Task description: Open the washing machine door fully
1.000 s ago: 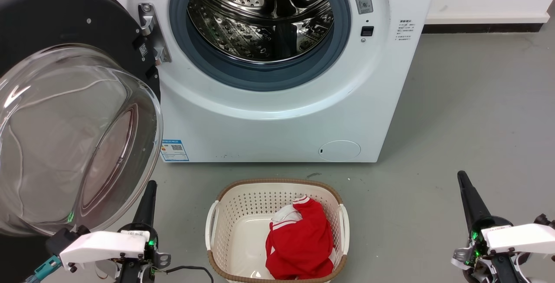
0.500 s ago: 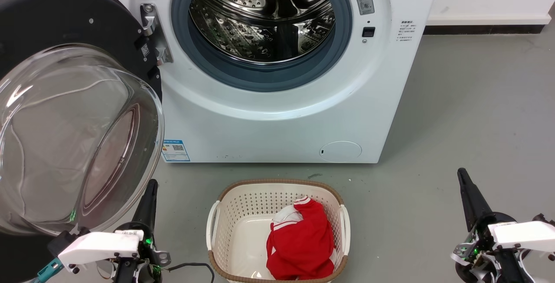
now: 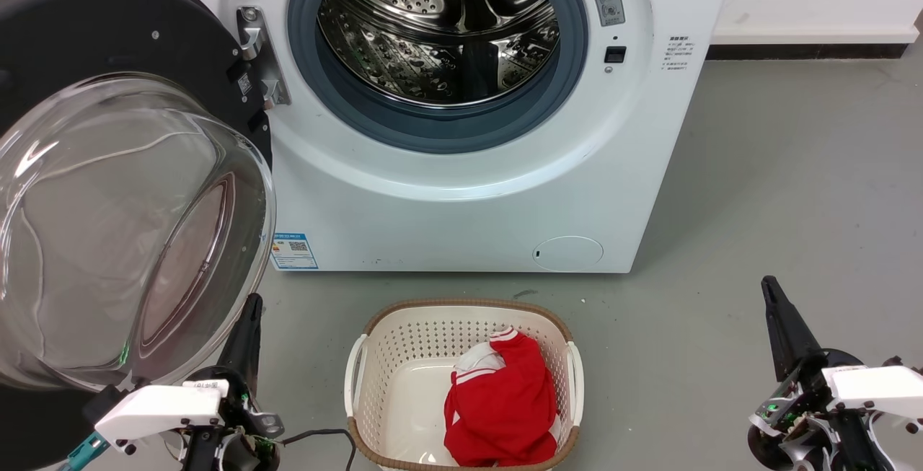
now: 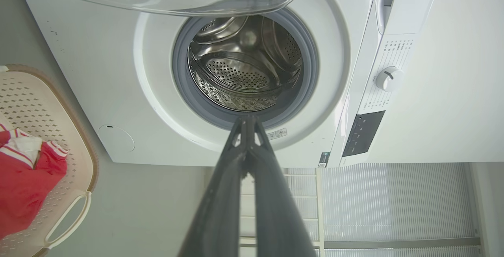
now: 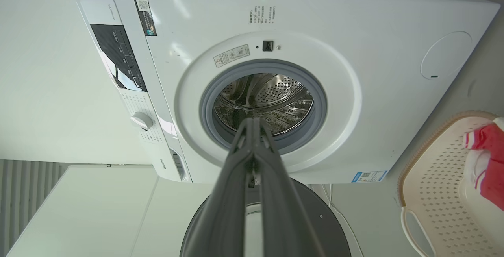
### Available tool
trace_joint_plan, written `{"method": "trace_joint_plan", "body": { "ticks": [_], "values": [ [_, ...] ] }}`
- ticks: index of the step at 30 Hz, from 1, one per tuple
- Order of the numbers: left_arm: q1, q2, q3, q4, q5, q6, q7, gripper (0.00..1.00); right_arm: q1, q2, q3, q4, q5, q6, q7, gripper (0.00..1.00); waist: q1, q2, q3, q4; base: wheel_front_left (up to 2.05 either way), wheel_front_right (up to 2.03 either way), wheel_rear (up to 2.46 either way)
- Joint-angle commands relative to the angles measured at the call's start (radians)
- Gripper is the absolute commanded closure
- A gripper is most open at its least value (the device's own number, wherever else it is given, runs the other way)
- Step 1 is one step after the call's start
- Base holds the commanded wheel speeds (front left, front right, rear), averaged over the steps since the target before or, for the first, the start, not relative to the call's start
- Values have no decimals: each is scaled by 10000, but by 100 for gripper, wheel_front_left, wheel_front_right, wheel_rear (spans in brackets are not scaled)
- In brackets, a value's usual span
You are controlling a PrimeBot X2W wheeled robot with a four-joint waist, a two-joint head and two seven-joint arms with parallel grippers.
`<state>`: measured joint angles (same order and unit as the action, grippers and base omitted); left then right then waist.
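Observation:
The white washing machine (image 3: 469,197) faces me with its steel drum (image 3: 440,24) exposed. The washing machine door (image 3: 94,31) is swung out to the left on its hinge, its black disc facing me and its clear glass bowl (image 3: 122,226) bulging toward the camera. My left gripper (image 3: 252,304) is shut and holds nothing; it points up just below the bowl's lower right rim, close to it. My right gripper (image 3: 769,285) is shut and empty over the floor at the lower right. The left wrist view has that gripper (image 4: 247,120) aimed at the drum opening, and the right wrist view has its gripper (image 5: 254,122) aimed there too.
A beige laundry basket (image 3: 357,363) with a red and white garment (image 3: 505,406) stands on the grey floor (image 3: 779,182) between my arms, in front of the machine. A white wall with a dark skirting (image 3: 800,47) runs behind on the right.
The whole picture has shifted slightly to the right. Both wrists have turned a little. The door has stayed swung open.

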<state>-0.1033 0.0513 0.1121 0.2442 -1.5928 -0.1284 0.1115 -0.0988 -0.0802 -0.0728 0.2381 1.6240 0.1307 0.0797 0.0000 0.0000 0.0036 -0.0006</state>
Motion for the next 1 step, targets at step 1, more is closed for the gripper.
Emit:
{"method": "trace_joint_plan", "body": {
  "ticks": [1],
  "values": [
    [-98, -19, 44, 28, -149, -40, 42, 100, -103, 30, -28, 66, 166, 0, 32, 100, 0, 0, -2, 2, 0, 0, 0]
  ]
}}
